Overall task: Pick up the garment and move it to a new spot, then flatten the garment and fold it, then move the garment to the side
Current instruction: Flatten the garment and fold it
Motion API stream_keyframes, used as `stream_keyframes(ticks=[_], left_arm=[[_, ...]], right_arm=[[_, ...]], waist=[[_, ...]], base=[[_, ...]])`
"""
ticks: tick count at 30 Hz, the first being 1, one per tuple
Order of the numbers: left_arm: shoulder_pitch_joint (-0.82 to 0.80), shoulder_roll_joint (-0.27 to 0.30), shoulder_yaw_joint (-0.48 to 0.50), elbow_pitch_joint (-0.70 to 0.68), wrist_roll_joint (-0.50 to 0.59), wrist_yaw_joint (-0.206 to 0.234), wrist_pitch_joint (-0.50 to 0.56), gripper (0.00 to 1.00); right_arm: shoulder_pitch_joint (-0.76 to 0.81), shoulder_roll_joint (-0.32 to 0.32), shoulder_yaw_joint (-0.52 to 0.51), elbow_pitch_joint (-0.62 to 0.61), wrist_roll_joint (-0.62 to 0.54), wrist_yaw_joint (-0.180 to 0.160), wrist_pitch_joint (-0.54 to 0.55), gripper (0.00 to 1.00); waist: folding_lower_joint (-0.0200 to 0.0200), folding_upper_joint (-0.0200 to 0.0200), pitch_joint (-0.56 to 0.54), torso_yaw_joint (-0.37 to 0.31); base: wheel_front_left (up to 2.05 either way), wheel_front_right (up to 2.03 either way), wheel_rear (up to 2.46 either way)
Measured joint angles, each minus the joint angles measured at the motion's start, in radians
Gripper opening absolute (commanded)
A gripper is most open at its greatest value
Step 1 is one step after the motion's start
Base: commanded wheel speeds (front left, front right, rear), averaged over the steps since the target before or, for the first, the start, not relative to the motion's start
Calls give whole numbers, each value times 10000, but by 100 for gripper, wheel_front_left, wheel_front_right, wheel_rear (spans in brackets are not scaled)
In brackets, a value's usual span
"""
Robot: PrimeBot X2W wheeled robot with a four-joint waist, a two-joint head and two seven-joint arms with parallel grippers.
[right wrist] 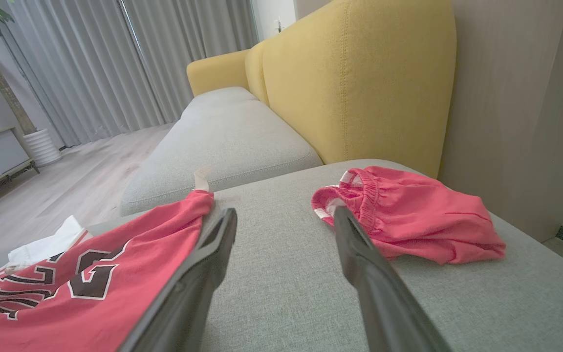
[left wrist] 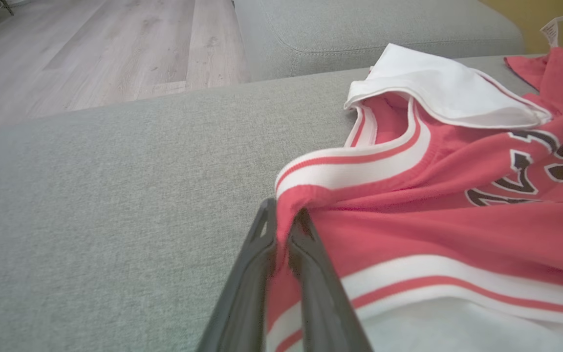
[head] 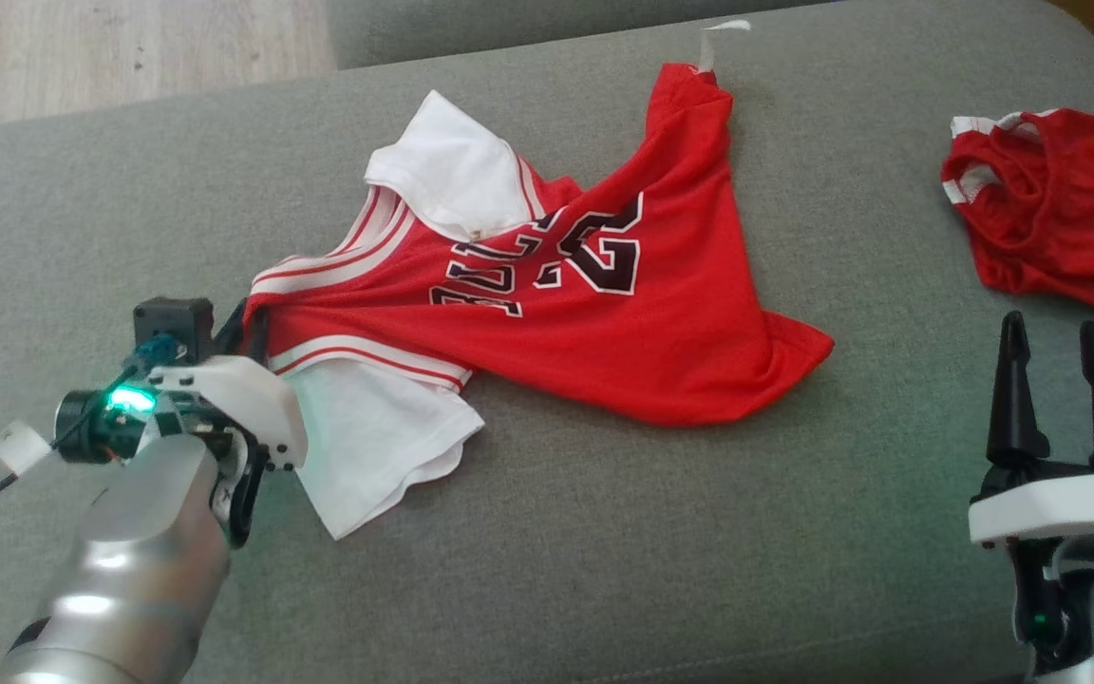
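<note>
The garment (head: 623, 351) is a red jersey with black lettering, white sleeves and striped trim, lying crumpled across the grey sofa seat (head: 604, 570). My left gripper (head: 248, 323) is at its left end, shut on a fold of red cloth by the striped shoulder trim. In the left wrist view the cloth of the garment (left wrist: 433, 234) is pinched between the two dark fingers of my left gripper (left wrist: 284, 215). My right gripper (head: 1052, 332) stands open at the lower right, off the garment. In the right wrist view my right gripper (right wrist: 286, 220) is open over bare cushion, with the garment (right wrist: 91, 293) to its left.
A crumpled pair of red shorts (head: 1060, 209) lies at the seat's far right, just beyond my right gripper, seen as the shorts (right wrist: 418, 220). A yellow backrest (right wrist: 359, 83) rises behind them. Wooden floor (head: 129, 47) lies past the seat's far left edge.
</note>
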Motion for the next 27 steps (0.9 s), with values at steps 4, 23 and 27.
stream_keyframes(ticks=[4,23,27], left_arm=[[1,2,113,61,-221,-90,-125,100],[2648,59,614,-3225,-313,272,-1517,100],[3986,136,884,-4606,-222,773,-1519,100]], right_arm=[[-1,0,-38,176,-88,0,-29,100],[988,4,410,387,-186,0,-27,100],[1105,8,623,522,-291,0,-92,100]], waist=[[0,0,-119,84],[-2,0,-2064,1165],[-2,0,-2396,1429]], base=[[0,0,0],[0,0,0],[0,0,0]])
